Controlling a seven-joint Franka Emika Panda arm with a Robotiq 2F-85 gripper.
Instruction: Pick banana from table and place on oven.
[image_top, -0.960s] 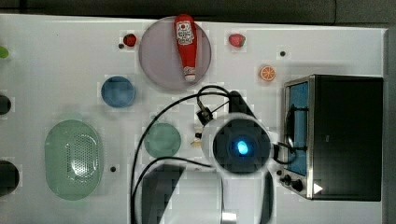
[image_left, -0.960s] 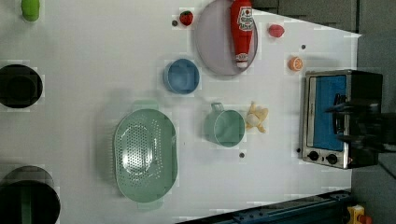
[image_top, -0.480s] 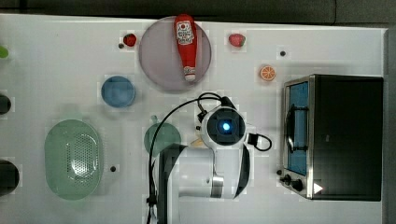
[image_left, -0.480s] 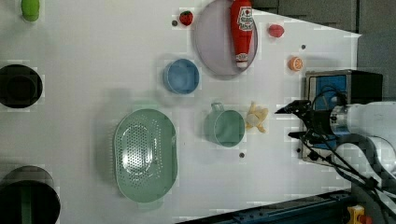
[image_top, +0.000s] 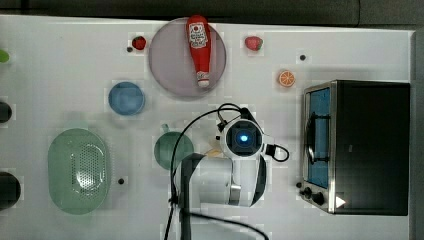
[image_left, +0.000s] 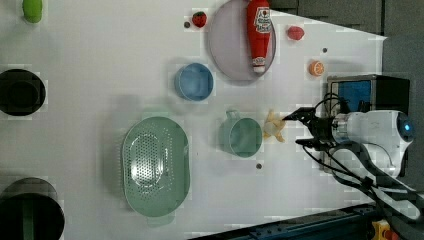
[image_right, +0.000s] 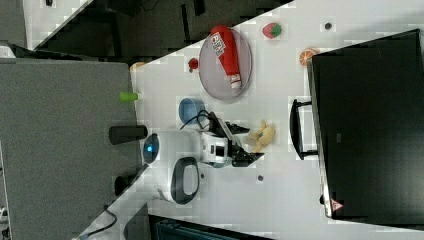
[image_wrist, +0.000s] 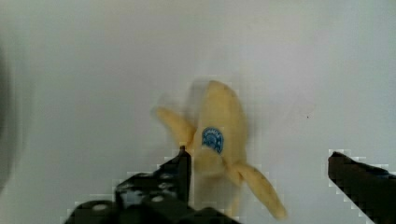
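We see the banana (image_left: 274, 126) lying on the white worktop (image_left: 100, 60), just beside the green cup (image_left: 241, 137) on the left view's right, between that cup and the oven (image_left: 367, 92). In the wrist view the banana (image_wrist: 218, 140) shows a half-peeled shape with pale yellow flaps spreading from its body and a small round blue sticker on its side. The gripper (image_left: 296, 130) reaches toward it from the left view's right, and its fingers (image_left: 299, 114) stand spread wide, one tip close to the fruit's upper edge and the other below it, in the left view. Neither tip touches the peel. In the wrist view one dark finger (image_wrist: 180, 170) overlaps the banana's side while the other (image_wrist: 359, 177) stands well apart, with bare worktop between. Nothing is pinched.

In the right view the gripper (image_right: 248, 144) points at the banana (image_right: 262, 135), which rests near the oven's (image_right: 370, 125) handle bar. In the top view the arm's white wrist covers most of the fruit; a pale sliver of it (image_top: 214, 152) shows beside the green cup (image_top: 172, 150).

Elsewhere on the worktop, a red ketchup bottle (image_top: 199, 47) lies on a grey plate (image_top: 170, 65), a blue bowl (image_top: 126, 98) sits near it, a green colander (image_top: 79, 170) rests further off, and an orange slice (image_top: 286, 78) lies near the oven's (image_top: 370, 145) corner.
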